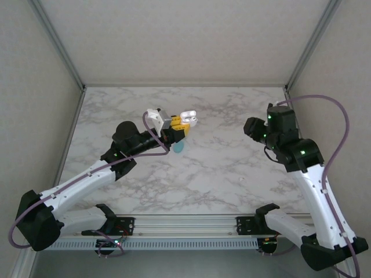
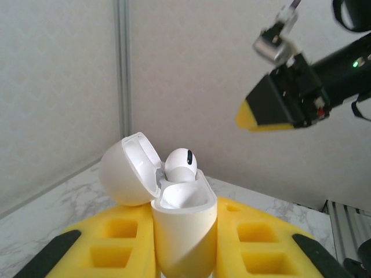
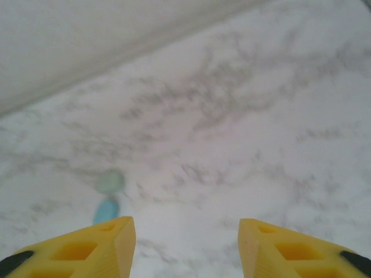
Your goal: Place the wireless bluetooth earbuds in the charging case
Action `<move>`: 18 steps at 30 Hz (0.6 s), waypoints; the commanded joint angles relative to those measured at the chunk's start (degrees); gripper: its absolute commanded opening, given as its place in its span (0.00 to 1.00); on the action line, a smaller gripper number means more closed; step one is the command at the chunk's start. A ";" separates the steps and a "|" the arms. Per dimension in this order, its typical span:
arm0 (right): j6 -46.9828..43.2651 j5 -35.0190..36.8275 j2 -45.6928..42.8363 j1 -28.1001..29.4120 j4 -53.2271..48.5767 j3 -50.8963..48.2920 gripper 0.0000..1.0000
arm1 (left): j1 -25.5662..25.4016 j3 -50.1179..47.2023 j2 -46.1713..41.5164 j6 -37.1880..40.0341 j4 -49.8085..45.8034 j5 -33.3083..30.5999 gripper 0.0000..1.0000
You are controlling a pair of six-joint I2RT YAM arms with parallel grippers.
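Jaws of the left gripper (image 1: 177,125) are closed on the lower body of the white case (image 2: 184,229). In the left wrist view its long axis is set from 6 to 12 o'clock, with the mouth turned to 12 and the lid (image 2: 130,171) swung open toward 10. One white earbud (image 2: 181,163) is seated in the far well; the near well is seen as a bare hollow and is judged empty. Jaws of the right gripper (image 3: 185,227) are spread apart with nothing between them. In the top view the right gripper is placed at 3 o'clock from the case and well apart; in the left wrist view it is seen at 2 o'clock, above the mouth. The open well is therefore judged best reached from above, along the case's long axis, by the right arm. On the table (image 1: 232,174) a small light-blue piece (image 3: 105,211) with a paler green part is seen at 6 o'clock from the case, near the left gripper; what it is cannot be told. Where a second earbud lies cannot be told either.
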 commanded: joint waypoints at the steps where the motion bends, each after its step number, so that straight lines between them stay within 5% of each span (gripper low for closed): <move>1: 0.31 -14.46 7.70 -9.83 -6.70 -17.24 0.53 | -0.39 -1.03 -1.91 0.73 -0.49 -0.94 0.00; 9: -1.01 -17.42 19.06 -10.50 4.35 -25.77 0.58 | -0.32 -0.73 -2.18 1.10 -1.81 -1.08 0.00; 18: -2.36 -12.56 19.65 -12.33 5.11 -25.14 0.59 | -0.30 -0.94 -2.49 1.44 -2.60 -1.73 0.00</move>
